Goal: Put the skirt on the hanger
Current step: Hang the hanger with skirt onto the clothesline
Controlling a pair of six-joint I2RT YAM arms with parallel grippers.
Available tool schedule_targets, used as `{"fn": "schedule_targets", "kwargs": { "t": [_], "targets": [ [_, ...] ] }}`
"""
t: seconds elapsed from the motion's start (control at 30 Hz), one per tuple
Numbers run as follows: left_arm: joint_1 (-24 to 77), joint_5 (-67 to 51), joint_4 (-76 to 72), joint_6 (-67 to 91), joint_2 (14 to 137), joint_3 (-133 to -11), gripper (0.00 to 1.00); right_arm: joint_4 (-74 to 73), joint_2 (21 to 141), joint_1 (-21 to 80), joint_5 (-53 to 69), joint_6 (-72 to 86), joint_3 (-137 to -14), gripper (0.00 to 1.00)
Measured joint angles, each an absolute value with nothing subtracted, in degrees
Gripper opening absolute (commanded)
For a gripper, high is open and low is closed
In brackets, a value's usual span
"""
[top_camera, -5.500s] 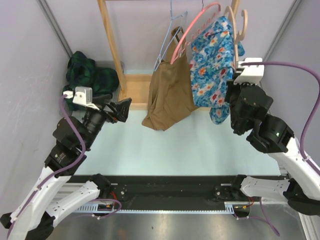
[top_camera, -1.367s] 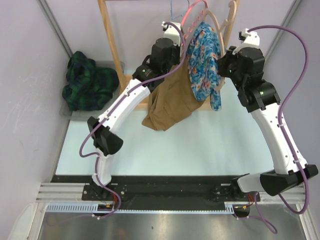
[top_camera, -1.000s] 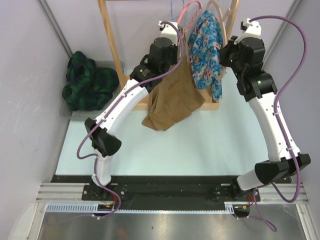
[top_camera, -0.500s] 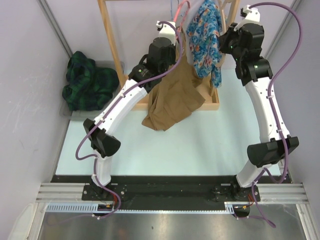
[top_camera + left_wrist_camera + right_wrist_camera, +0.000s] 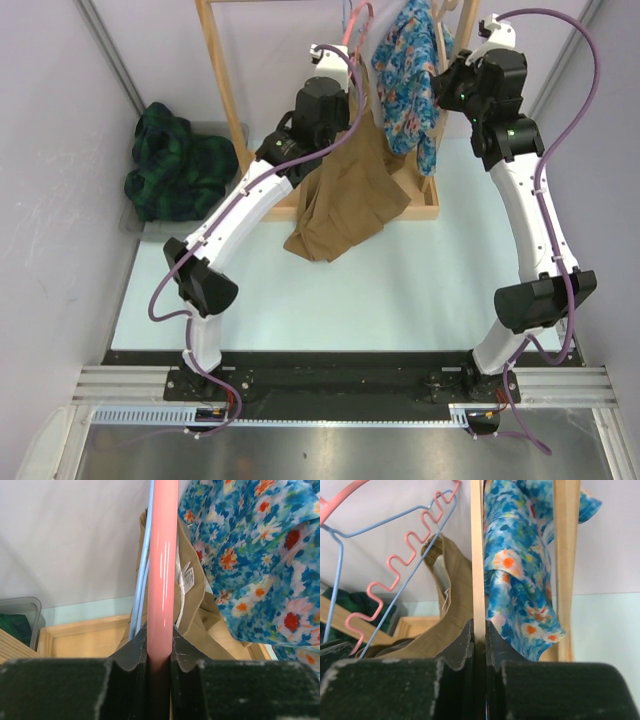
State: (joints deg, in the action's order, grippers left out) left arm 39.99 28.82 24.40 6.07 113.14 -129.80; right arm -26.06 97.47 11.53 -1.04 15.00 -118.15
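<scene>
The blue floral skirt [image 5: 405,75] is hanging draped over a pale wooden hanger [image 5: 477,555], up by the wooden rack [image 5: 225,90]. The right gripper [image 5: 479,630] is clamping that hanger's thin bar. The left gripper [image 5: 160,640] is pinching a pink hanger [image 5: 164,555], with a tan garment [image 5: 345,195] hanging just beside it.

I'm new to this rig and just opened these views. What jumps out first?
The bright blue floral skirt stands out, draped high at the wooden rack in the back, beside a tan garment. Up there the left gripper clamps a pink hanger, and the right gripper a wooden hanger against the skirt.
</scene>
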Motion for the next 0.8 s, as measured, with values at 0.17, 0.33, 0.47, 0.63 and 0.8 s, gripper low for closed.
{"fn": "schedule_targets", "kwargs": {
  "t": [0.17,0.33,0.47,0.63,0.8],
  "targets": [
    [40.0,28.8,24.1,6.1,113.1,-129.4,0.00,-27.4,96.5,8.0,6.0,17.6,-116.5,0.00],
    [40.0,28.8,24.2,6.0,112.6,-129.3,0.00,-27.8,96.4,2.0,16.3,20.7,-116.2,0.00],
    [40.2,28.8,24.3,6.0,112.5,-129.1,0.00,-29.4,97.6,-1.9,25.0,22.9,-118.6,0.00],
    [40.4,29.0,24.3,6.0,112.4,-129.1,0.00,-32.3,101.7,-3.5,31.7,24.5,-124.5,0.00],
    [40.5,29.6,24.3,6.0,112.4,-129.1,0.00,-32.2,104.2,-2.9,33.3,24.7,-125.8,0.00]
  ]
}}
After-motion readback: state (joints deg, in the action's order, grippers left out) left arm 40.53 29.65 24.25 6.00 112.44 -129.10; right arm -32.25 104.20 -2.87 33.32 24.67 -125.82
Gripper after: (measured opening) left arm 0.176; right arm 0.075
